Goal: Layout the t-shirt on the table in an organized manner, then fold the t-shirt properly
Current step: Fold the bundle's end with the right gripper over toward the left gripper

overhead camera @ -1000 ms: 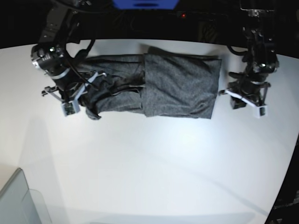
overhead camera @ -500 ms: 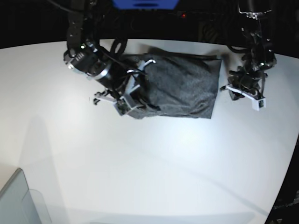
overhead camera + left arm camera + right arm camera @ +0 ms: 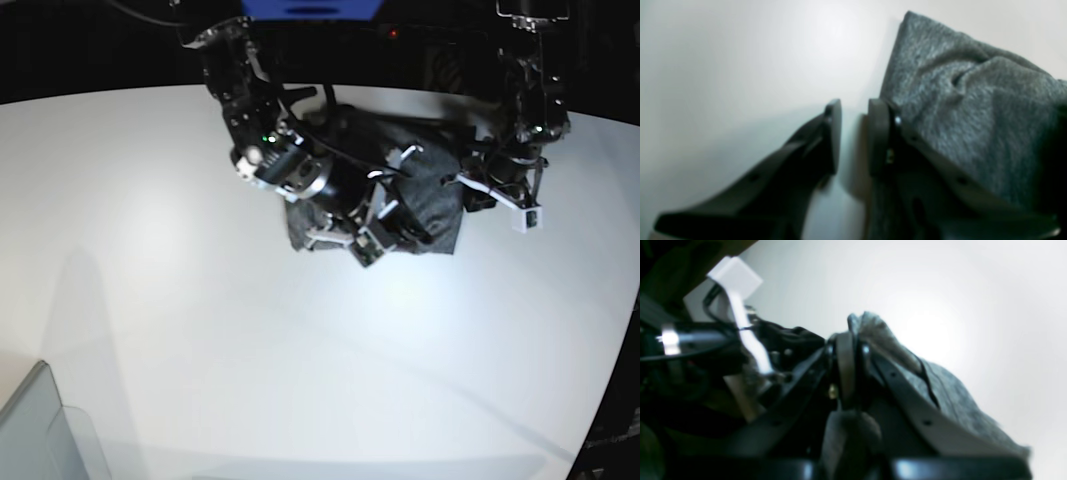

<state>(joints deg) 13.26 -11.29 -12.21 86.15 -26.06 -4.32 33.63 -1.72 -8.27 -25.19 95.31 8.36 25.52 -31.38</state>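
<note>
Across the far middle of the table [image 3: 150, 300], the right gripper [image 3: 850, 350] is clamped tight on a t-shirt [image 3: 440, 205] edge, apparently carrying it over for a fold; the left gripper [image 3: 853, 140], jaws slightly apart and empty, sits beside the opposite edge, probably to anchor it.

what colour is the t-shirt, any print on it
Dark heather grey t-shirt, no print visible; clearest in the left wrist view.

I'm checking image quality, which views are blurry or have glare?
Both wrist views are soft: the left pincer and the t-shirt look smeared, and the right wrist view has a bright glare patch on the table. The base view is sharper, with dark corners.
</note>
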